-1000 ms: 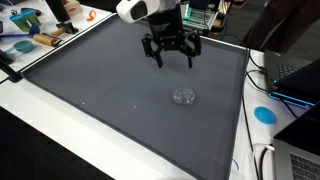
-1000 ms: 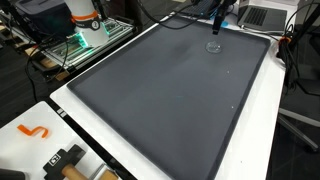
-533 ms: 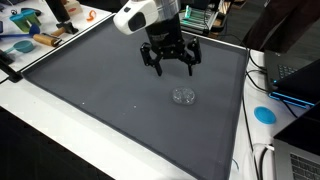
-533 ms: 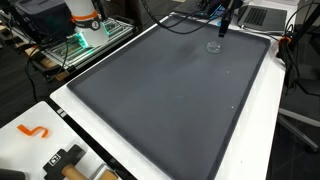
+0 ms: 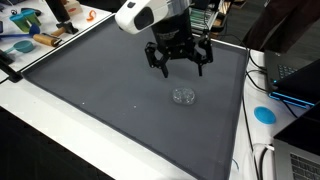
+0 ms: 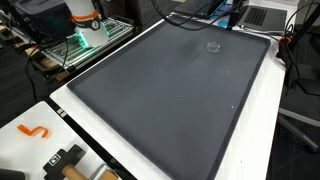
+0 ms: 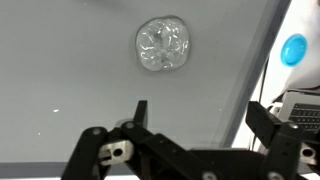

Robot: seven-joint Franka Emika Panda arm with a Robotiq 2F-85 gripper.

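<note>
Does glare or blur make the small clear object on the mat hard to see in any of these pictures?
In the wrist view the mat looks pale and washed out, yet the clear round object is sharp with bright highlights; the open hand, close to the lens, is dark. In both exterior views the mat is darker and the clear round object is only a small, faint glint.

Dark grey mat [image 5: 110, 90] on white table [image 5: 40, 122], clear glass piece [image 5: 184, 96] on mat
</note>
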